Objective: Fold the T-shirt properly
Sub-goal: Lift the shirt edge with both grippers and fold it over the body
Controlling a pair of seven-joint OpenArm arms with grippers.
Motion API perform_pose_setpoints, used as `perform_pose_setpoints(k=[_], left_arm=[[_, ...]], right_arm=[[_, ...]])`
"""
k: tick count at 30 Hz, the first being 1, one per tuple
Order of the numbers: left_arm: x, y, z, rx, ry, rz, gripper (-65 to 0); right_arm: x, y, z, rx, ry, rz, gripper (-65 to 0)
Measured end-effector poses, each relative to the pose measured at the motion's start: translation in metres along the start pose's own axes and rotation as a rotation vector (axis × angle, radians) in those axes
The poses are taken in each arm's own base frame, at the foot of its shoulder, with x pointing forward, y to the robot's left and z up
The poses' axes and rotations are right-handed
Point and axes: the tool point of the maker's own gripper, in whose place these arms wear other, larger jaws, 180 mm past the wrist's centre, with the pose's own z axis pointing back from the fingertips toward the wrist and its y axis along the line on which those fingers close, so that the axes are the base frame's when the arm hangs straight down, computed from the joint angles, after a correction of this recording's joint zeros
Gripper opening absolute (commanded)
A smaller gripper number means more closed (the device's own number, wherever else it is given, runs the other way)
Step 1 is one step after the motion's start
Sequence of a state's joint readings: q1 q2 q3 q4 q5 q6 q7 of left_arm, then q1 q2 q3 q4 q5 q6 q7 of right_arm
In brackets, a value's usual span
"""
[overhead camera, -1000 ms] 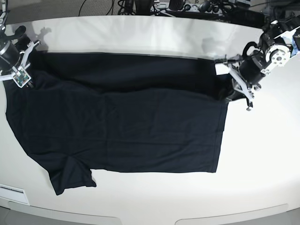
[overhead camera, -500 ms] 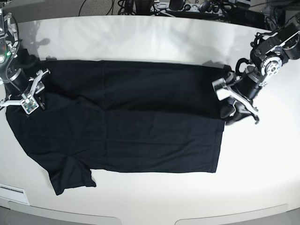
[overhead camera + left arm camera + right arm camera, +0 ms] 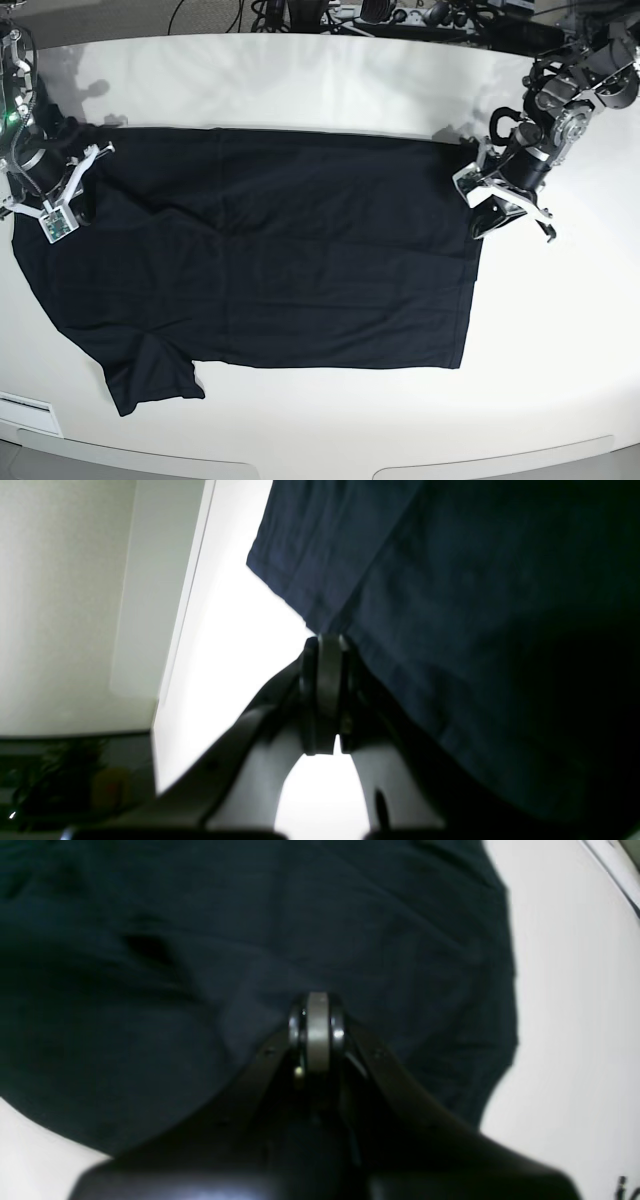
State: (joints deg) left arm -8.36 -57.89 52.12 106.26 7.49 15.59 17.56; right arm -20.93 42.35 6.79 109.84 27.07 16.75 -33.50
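Both arms have shifted since a second ago: the folded-over top strip of the T-shirt (image 3: 270, 250) now lies flatter and squarer across the white table (image 3: 330, 80), and the hands have just closed on that edge at the two ends. Right hand (image 3: 60, 200) sits on the sleeve-end of the shirt at the base view's left, left hand (image 3: 505, 200) at the hem-end on its right. Both look pressed together now; in the wrist views the fingertips meet flush with no gap, and I can't see any cloth actually caught between them, but I'd call them closed on the fabric edge. My guess on why they're there: they're pinching the corners to pull the shirt along the table. Shirt itself is plain black cotton-looking knit, matte, soft, with shallow wrinkles and a stitched hem band visible by the left hand (image 3: 322, 690). One short sleeve (image 3: 150, 380) pokes out at the near corner, not tucked yet. Table is smooth and glossy, so the cloth probably slides easily.
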Motion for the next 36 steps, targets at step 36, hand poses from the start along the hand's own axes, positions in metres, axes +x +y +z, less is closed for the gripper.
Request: perform_pose_setpoints(k=[36], left_arm=[[-0.014, -0.118, 0.085, -0.541, 0.073, -0.058, -65.0]], right_arm=[[-0.133, 0.080, 0.055, 0.201, 0.408, -0.115, -65.0]])
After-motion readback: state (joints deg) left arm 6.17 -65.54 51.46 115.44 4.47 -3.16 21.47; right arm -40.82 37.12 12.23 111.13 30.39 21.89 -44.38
